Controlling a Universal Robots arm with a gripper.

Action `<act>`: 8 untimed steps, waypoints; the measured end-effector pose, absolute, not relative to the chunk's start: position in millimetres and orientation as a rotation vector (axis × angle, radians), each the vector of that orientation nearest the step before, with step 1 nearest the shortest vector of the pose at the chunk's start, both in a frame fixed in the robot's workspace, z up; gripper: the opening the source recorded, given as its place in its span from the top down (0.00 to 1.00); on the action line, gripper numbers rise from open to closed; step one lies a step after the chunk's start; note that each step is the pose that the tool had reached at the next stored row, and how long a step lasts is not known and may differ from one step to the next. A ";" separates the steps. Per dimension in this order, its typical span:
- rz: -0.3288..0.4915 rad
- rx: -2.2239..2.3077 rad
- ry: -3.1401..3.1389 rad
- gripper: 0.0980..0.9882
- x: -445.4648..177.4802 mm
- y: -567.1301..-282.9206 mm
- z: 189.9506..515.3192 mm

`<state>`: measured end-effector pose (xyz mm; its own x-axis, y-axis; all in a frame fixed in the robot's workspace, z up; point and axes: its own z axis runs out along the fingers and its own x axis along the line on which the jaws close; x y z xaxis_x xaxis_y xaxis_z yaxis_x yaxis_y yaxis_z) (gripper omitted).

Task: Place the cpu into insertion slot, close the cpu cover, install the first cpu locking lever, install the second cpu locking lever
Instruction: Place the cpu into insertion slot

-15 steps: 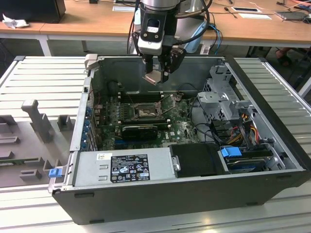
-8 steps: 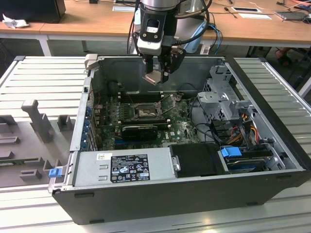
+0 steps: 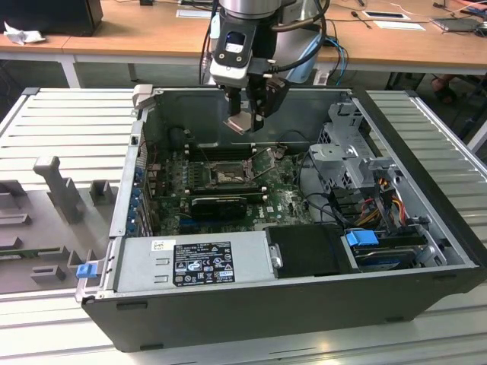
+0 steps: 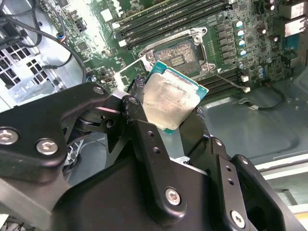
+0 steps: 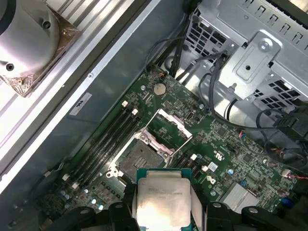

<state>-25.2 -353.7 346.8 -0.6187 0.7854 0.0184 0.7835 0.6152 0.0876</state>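
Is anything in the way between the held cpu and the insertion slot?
Nothing visible. The pincer holds the cpu above the board; the insertion slot lies bare, and its cpu cover stands open.

Power supply, drive cage, possibly heatsink.

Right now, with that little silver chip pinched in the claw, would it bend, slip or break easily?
Probably stiff: the cpu looks flat though the gripper pinches only its edges. Likely light, being thin and small. Its smooth metal top may be slippery, and a drop onto the open insertion slot could plausibly damage both.
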 end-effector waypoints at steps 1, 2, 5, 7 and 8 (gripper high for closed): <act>0.136 1.365 2.802 0.51 -25.5 -353.7 346.8; 0.136 1.369 2.800 0.51 -25.6 -353.7 346.4; 0.136 1.378 2.795 0.51 -25.7 -353.7 345.0; 0.136 1.379 2.795 0.51 -25.7 -353.7 343.5; 0.136 1.379 2.795 0.51 -25.7 -353.7 342.6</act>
<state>-25.7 -353.7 342.6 -0.6090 0.7929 0.0185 0.7910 0.6055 0.0877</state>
